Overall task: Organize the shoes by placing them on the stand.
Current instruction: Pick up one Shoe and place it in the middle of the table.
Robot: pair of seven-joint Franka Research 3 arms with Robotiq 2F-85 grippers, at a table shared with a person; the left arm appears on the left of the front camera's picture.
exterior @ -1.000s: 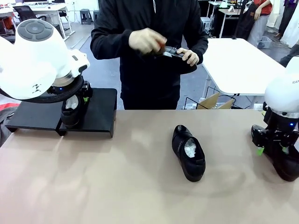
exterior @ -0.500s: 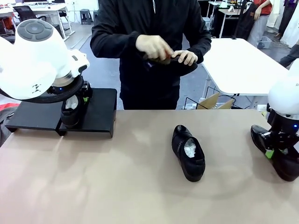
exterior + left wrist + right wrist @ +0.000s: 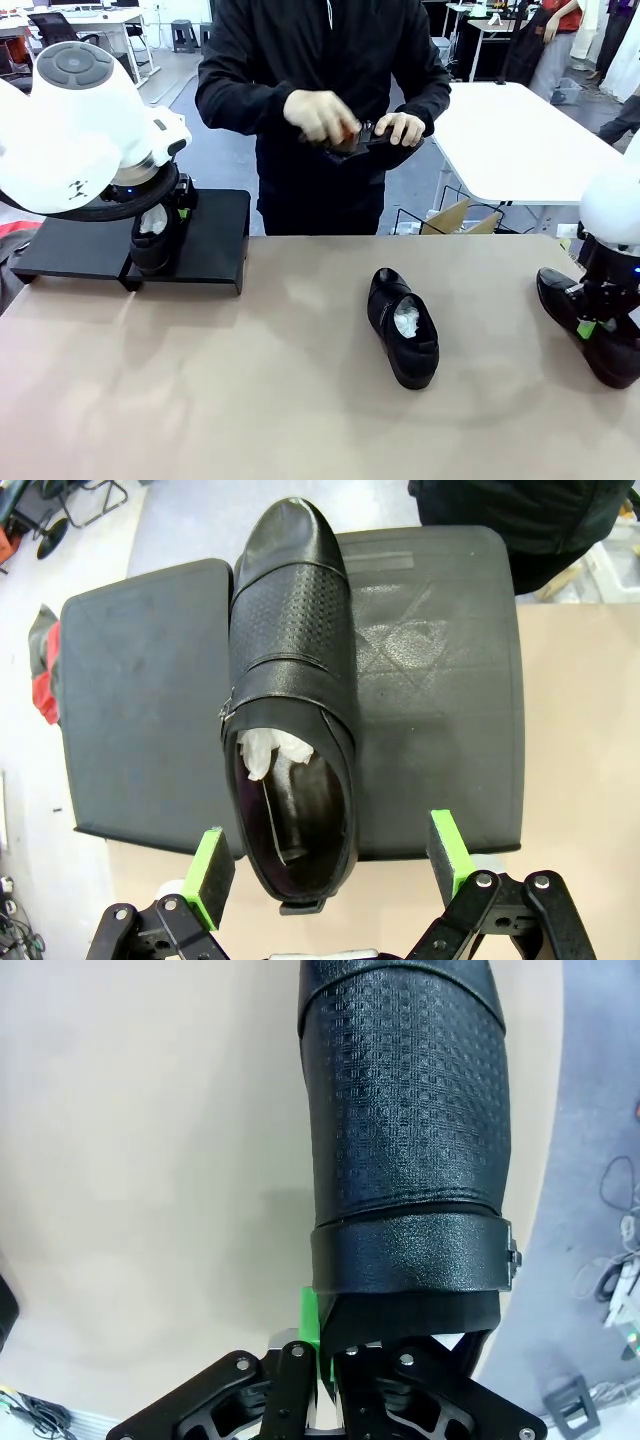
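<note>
A black shoe (image 3: 290,670) with white paper inside lies toe-away on the black stand (image 3: 440,680). My left gripper (image 3: 328,865) hovers open over its heel, one green pad on each side and clear of it. In the front view the same shoe (image 3: 152,240) rests on the stand (image 3: 215,225) under my left arm. A second shoe (image 3: 404,328) lies alone mid-table. At the right edge my right gripper (image 3: 590,325) is shut on the rim of a third shoe (image 3: 610,355), seen close as a textured upper (image 3: 410,1130). The person holds another shoe (image 3: 375,140) and rubs it with a brush.
A person in black stands at the far side, both hands (image 3: 320,115) busy at chest height. Behind on the right are a white table (image 3: 520,130) and a cardboard box (image 3: 455,215). The tan tabletop (image 3: 250,380) lies bare between the stand and the middle shoe.
My right gripper has closed on the shoe at the right edge and shifted slightly right. The person's hand has moved back and forth over the held shoe. The left arm has stayed still.
</note>
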